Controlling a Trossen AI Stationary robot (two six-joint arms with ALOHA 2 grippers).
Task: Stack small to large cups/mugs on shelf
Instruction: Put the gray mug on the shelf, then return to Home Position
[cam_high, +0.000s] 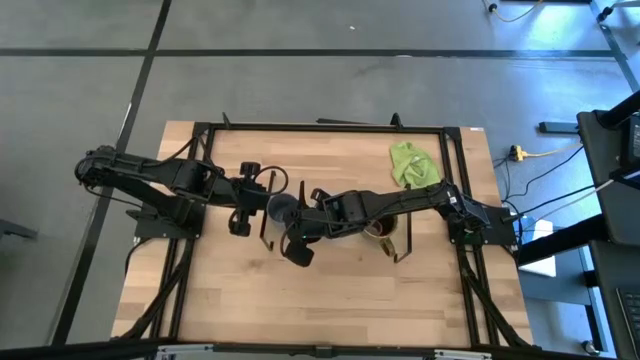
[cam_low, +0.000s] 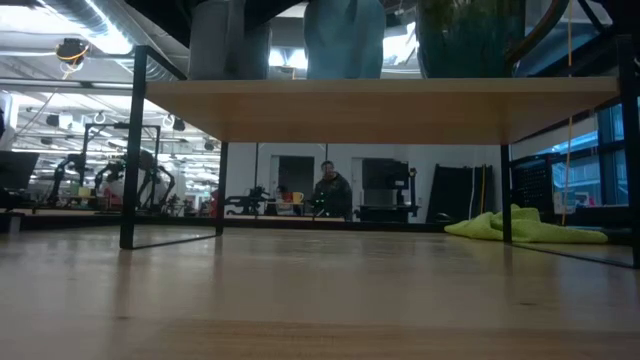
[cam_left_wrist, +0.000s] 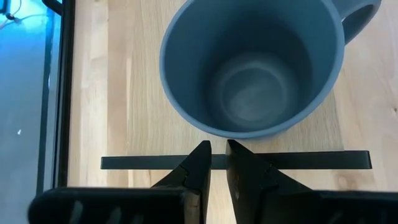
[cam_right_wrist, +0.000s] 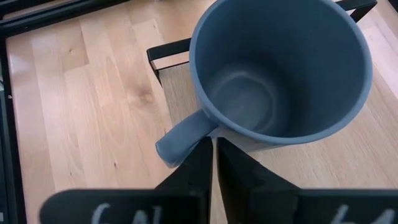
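We see both arms reaching inward over the shelf (cam_high: 330, 225). The left gripper (cam_high: 262, 207) sits at the shelf's left end, wrist level, its jaws nearly together with a thin slit between them (nothing held). The right gripper (cam_high: 297, 228), arm stretched across the shelf from its right end, points leftward with jaws all but closed, empty.

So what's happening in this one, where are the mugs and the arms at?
Both arms meet over the shelf mid-table. The dark grey-blue mug stands upright and empty on the shelf board near one end frame. The left gripper and right gripper hover just beside it, fingers nearly together, neither holding anything. Seen from table height, a light blue mug stands further along the shelf. A lime-green cloth lies on the table.
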